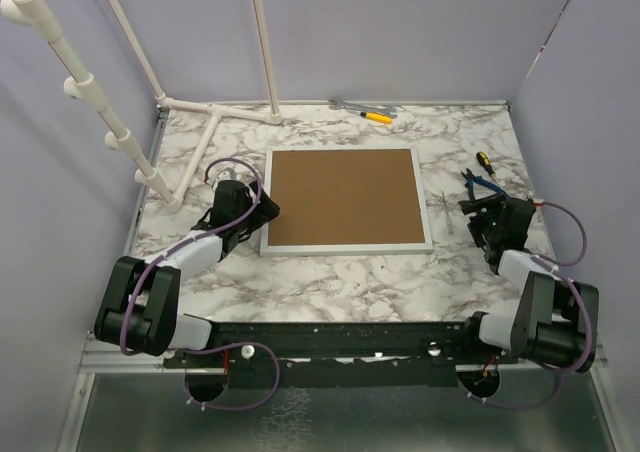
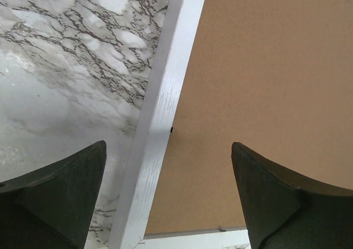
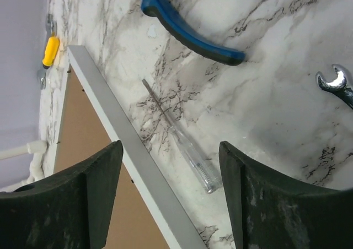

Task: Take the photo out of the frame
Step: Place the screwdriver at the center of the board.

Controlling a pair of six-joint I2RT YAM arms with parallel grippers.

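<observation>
Scene: marble-look table, seen from above, two robot arms at the bottom edge.
Frame: white frame lies flat, centre of the overhead pic, back side up. Brown backing board fills it edge to edge.
Photo: can't be seen in any view. Only the brown board and white rails show.
L gripper: left gripper sits at the frame's left rail, near the lower-left corner. Fingers spread wide, released. In the wrist pic one finger hangs over marble, the other over the board, with the white rail running between them. Nothing grasped.
R gripper: right gripper is right of the frame, over bare marble. Fingers apart, released, holding nothing.
Under R gripper: clear-handled screwdriver lies on the table between the two fingers in the wrist pic, just beside the frame's right rail, not touching it.
Other tools: blue-handled pliers at top centre of the right wrist pic. Wrench head at its right edge. Yellow/black screwdriver just above the pliers in the overhead pic. Yellow-handled tool at the table's far edge, top centre.
Backdrop: white pipe stand, upper left of the overhead pic.
</observation>
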